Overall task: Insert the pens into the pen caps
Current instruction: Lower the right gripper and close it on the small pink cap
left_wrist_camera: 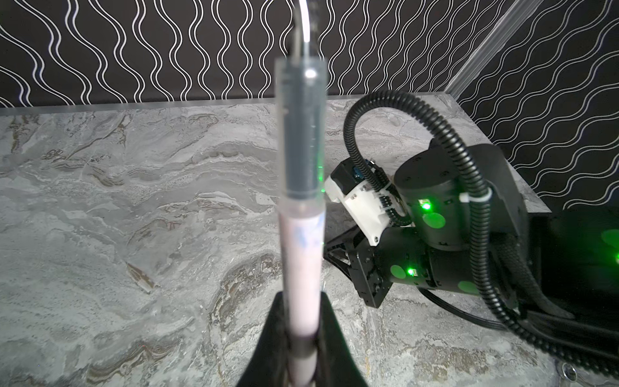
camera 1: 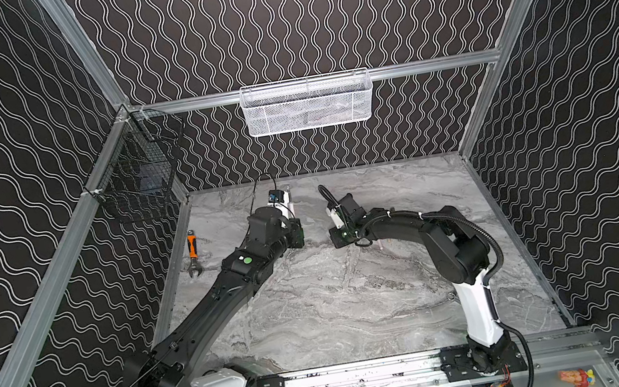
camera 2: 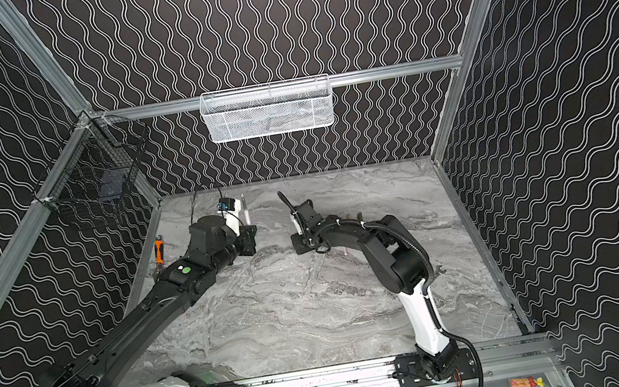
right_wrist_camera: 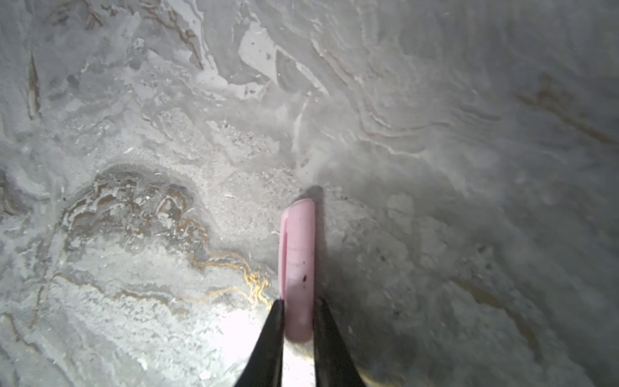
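Note:
My left gripper [left_wrist_camera: 301, 303] is shut on a pale pink pen [left_wrist_camera: 299, 254] and holds it upright above the table. The pen's grey front section and thin tip point up. In both top views this pen [camera 1: 292, 207] [camera 2: 244, 209] stands at the far end of the left arm. My right gripper [right_wrist_camera: 298, 306] points down at the marble table, its jaws pressed on both sides of a pale pink pen cap [right_wrist_camera: 298, 254]. In both top views the right wrist [camera 1: 343, 233] [camera 2: 306, 237] hides its fingers and the cap. The other pens and caps are out of view.
An orange-handled wrench [camera 1: 192, 253] [camera 2: 158, 250] lies near the left wall. A white mesh basket [camera 1: 306, 104] hangs on the back wall and a black wire basket [camera 1: 135, 167] on the left wall. A small pale stick [camera 1: 380, 244] shows beside the right arm.

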Controlling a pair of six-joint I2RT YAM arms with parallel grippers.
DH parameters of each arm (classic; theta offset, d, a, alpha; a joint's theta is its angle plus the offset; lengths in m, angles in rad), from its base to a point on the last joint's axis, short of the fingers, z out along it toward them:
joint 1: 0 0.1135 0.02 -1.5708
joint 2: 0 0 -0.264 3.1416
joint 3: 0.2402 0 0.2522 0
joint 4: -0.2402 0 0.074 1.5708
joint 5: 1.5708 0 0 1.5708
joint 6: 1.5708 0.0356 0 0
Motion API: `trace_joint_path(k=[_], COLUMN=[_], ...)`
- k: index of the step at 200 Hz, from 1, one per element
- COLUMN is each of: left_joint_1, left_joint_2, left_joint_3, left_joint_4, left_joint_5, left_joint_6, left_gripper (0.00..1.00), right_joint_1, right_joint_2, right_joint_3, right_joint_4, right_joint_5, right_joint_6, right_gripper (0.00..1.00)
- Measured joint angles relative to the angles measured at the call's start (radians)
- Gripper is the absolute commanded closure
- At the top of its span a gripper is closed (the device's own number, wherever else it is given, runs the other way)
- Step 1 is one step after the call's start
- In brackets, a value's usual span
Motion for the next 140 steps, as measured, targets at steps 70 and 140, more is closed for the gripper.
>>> trace_joint_path(k=[70,140], left_joint_1=[0.0,0.0], left_joint_2=[0.006,0.006], left_joint_3=[0.005,0.005], left_joint_4=[0.005,0.006], left_joint_5=[0.004,0.028], left_joint_6=[0.0,0.0], left_gripper=[0.96,0.97], right_joint_1=[0.001,-0.005], right_joint_2=[-0.09,0.055], right_joint_3=[-0.079,0.087], right_joint_4=[0.025,-0.01], right_joint_5=[0.005,0.036], right_joint_6=[0.032,0.005], right_gripper=[0.78,0.63])
